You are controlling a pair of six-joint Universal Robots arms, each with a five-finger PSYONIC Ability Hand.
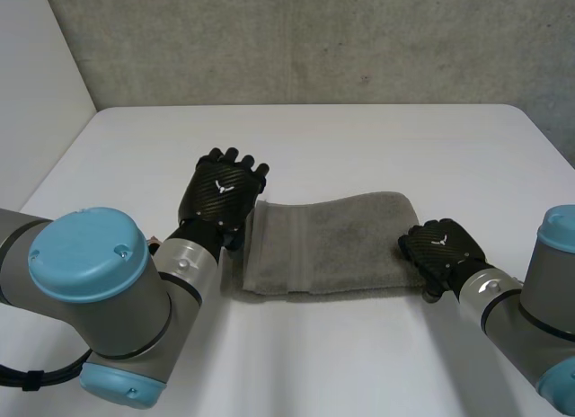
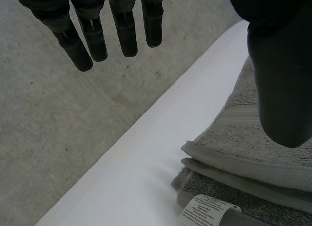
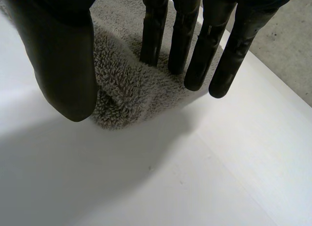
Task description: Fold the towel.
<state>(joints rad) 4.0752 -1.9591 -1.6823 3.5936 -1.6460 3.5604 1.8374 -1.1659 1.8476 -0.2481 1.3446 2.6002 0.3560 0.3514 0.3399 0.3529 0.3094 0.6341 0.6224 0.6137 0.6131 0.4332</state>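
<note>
The grey towel (image 1: pixel 332 242) lies on the white desk (image 1: pixel 359 147) as a long strip, already doubled, with its long axis running crosswise from one hand to the other. The left hand (image 1: pixel 223 194) is at the towel's left short end, fingers straight and thumb well apart, holding nothing. Beneath its thumb that end shows stacked hemmed layers and a white label (image 2: pixel 207 210). The right hand (image 1: pixel 442 246) is at the towel's right end, over the corner nearer the robot, with fingers straight above the cloth and thumb spread to the corner's other side, not clamped. Each hand is nearest its own end, so carrying one short end over onto the other looks like the coming fold. The pile is thick, looped and soft.
</note>
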